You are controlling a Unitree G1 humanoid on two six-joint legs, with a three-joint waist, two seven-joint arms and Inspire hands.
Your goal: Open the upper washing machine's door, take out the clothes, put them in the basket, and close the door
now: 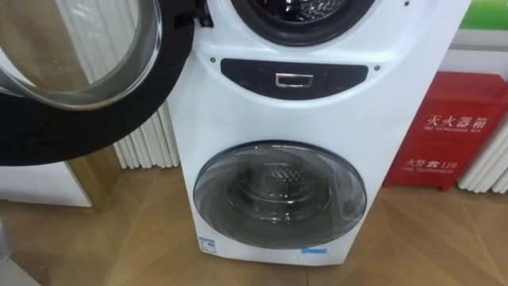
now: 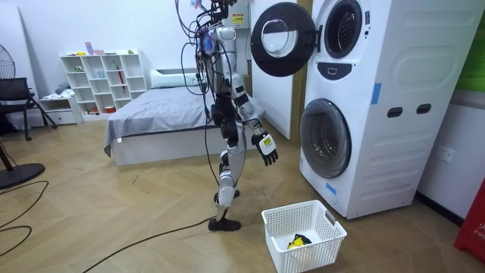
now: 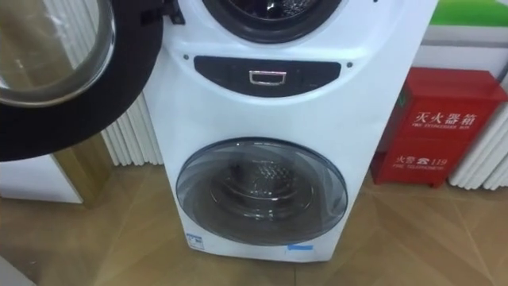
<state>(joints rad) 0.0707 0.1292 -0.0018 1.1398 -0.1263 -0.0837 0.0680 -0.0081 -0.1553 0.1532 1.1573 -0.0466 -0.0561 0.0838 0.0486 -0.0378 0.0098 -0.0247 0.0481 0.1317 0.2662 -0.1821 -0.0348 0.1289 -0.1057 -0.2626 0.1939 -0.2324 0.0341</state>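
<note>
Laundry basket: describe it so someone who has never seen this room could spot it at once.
Find the tall white stacked washer at the room view's right. On the wood floor before its lower door sits a white basket. It alone is a low, open, slotted tub, with something yellow inside.

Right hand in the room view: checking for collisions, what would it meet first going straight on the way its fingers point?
The right hand hangs fingers down, so likely the wood floor in front of the washing machine; the white basket rim lies close, depth unclear.
</note>
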